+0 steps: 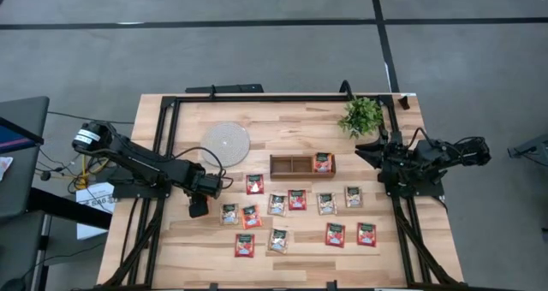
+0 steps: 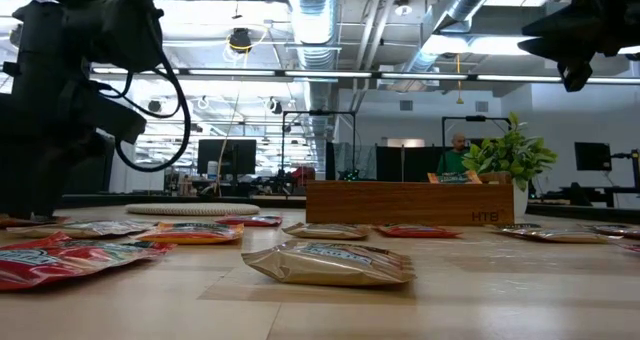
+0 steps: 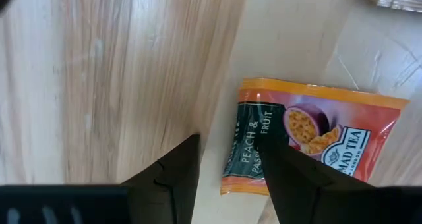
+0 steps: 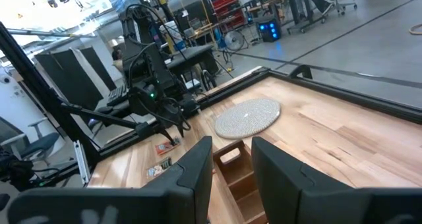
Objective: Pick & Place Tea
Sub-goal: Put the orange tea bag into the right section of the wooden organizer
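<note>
The left claw (image 1: 199,207) is positioned low over the worktop (image 1: 188,248), fingers spread, one finger overlapping a red-orange peach tea sachet (image 3: 310,138); contact appears likely but cannot be confirmed. Remaining sachets are scattered at 6 o'clock from the wooden tray (image 1: 301,165). The right claw (image 1: 370,150), spread, is parked at 3 o'clock.

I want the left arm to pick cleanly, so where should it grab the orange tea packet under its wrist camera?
Come straight down with the left pincer onto the orange tea packet and pinch across its dark-banded end. It lies flat on the table, with that edge nearest the open fingers.
</note>
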You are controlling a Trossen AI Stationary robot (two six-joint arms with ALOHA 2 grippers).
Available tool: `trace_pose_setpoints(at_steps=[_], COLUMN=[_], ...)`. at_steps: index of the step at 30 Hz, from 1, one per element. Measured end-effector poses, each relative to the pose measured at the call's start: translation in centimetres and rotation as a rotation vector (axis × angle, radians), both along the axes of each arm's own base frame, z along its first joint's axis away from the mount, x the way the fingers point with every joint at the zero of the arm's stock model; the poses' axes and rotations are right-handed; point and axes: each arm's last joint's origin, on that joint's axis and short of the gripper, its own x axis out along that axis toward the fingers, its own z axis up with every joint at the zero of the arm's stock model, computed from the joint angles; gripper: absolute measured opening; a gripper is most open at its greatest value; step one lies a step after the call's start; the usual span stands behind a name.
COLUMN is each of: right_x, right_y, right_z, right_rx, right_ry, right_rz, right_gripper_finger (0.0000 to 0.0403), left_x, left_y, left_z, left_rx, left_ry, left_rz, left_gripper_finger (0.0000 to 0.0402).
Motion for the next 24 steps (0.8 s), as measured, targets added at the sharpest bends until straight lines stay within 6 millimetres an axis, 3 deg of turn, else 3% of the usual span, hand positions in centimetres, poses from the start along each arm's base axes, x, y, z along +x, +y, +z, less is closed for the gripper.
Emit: trace_pose_setpoints(at_steps=[3, 11, 24], right_x=[0.0, 0.0, 0.0], right_y=[0.0, 0.0, 0.0], right_z=[0.0, 0.0, 0.0], right_rx=[0.0, 0.0, 0.161], right_ry=[0.0, 0.0, -0.034], right_rz=[0.0, 0.0, -0.01], right_gripper_finger=[0.0098, 0.0098, 0.0098], left_x=[0.1, 0.4, 1.0], left_y=[0.0, -0.1, -0.2], left_z=[0.0, 0.3, 2.6], left_rx=[-0.005, -0.016, 0.027], left_ry=[-0.007, -0.021, 0.037], left_rz=[0.007, 0.024, -0.009], left_gripper_finger=[0.0125, 0.0008, 0.0])
